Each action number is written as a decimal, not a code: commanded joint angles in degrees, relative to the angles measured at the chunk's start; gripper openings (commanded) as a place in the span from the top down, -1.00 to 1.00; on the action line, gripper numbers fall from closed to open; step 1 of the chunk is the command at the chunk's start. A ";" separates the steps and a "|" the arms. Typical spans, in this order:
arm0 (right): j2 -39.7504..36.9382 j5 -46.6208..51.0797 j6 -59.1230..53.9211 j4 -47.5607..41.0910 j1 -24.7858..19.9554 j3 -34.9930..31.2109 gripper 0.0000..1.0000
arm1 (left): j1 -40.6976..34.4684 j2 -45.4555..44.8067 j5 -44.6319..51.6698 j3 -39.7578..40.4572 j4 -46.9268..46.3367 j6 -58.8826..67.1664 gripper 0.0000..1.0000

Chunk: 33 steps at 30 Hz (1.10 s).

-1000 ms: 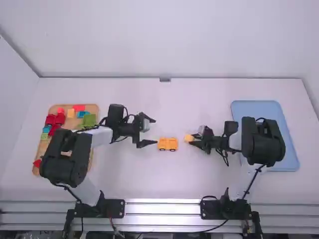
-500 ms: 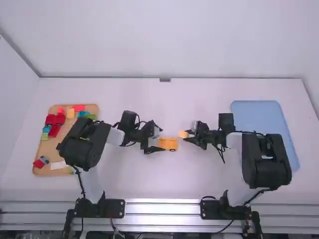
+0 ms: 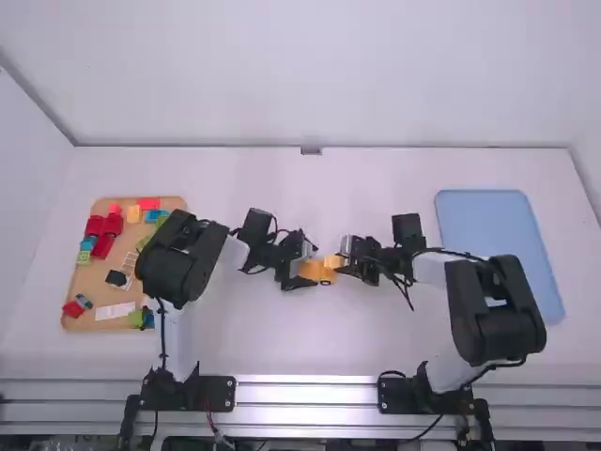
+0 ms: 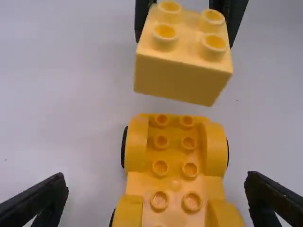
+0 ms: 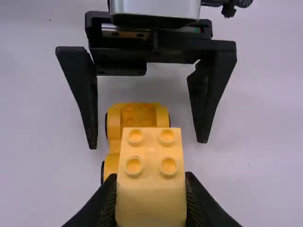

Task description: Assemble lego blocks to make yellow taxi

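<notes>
My right gripper (image 3: 344, 263) is shut on a light yellow 2x2 block (image 3: 334, 261), held over one end of the yellow car base (image 3: 312, 272). My left gripper (image 3: 302, 271) stands open around the other end. In the left wrist view the block (image 4: 182, 59) hangs above the far end of the car base (image 4: 175, 182), studs up, and the left gripper (image 4: 158, 194) has its fingers wide on both sides. In the right wrist view the right gripper (image 5: 150, 201) pinches the block (image 5: 151, 189), which partly hides the car base (image 5: 137, 118).
A wooden tray (image 3: 94, 324) with red, green, blue and other pieces lies at the left, partly behind the left arm. A blue tray (image 3: 498, 211) lies at the right, partly covered by the right arm.
The right gripper has moved left with its block, from beside the car base to over it. The left gripper has come right and nearer, around the base.
</notes>
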 commanded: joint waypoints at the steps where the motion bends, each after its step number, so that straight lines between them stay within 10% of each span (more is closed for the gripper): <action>1: 1.07 -0.39 0.13 -0.24 -0.28 0.79 0.91 | -0.04 0.66 1.03 -0.31 -0.26 0.63 -0.98; 33: 6.36 3.06 0.09 -3.04 2.36 4.11 0.90 | -1.18 0.66 -3.89 -3.19 -0.09 3.21 -0.15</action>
